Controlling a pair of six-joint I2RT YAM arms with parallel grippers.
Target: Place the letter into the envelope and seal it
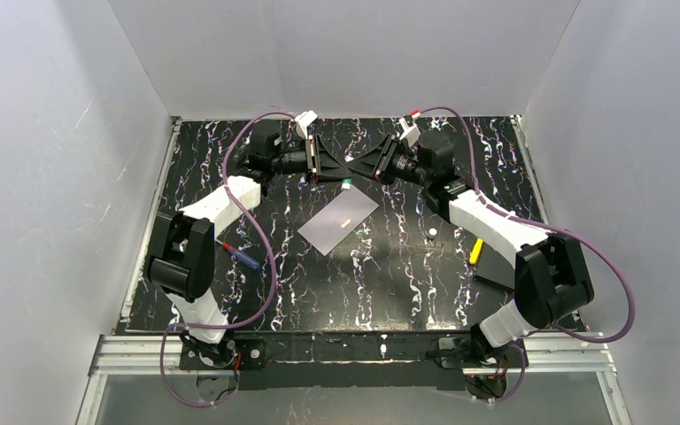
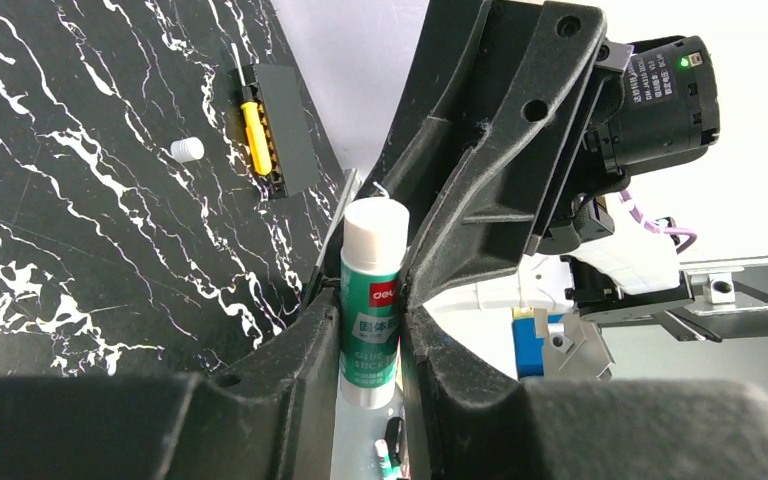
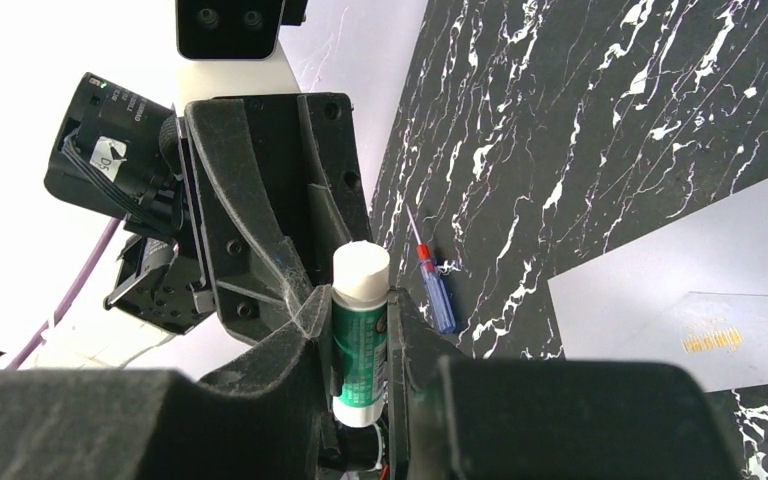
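Observation:
The pale lavender-grey envelope [image 1: 338, 221] lies flat mid-table; in the right wrist view, the envelope [image 3: 660, 260] has its flap folded, with a small gold mark on it. The letter does not show in any view. At the back centre my two grippers meet tip to tip above the table. A green glue stick [image 1: 346, 185] with a white end hangs between them. The left gripper [image 2: 370, 300] has the glue stick [image 2: 372, 290] between its fingers, which stand against it. The right gripper [image 3: 360, 300] is shut on the same glue stick [image 3: 360, 320].
A blue-handled screwdriver [image 1: 239, 255] lies at the left, by the left arm. On the right lie a small white cap [image 1: 430, 233] and a yellow tool [image 1: 476, 251] beside a flat black rectangle [image 1: 496, 267]. White walls enclose the marbled black table [image 1: 390, 292].

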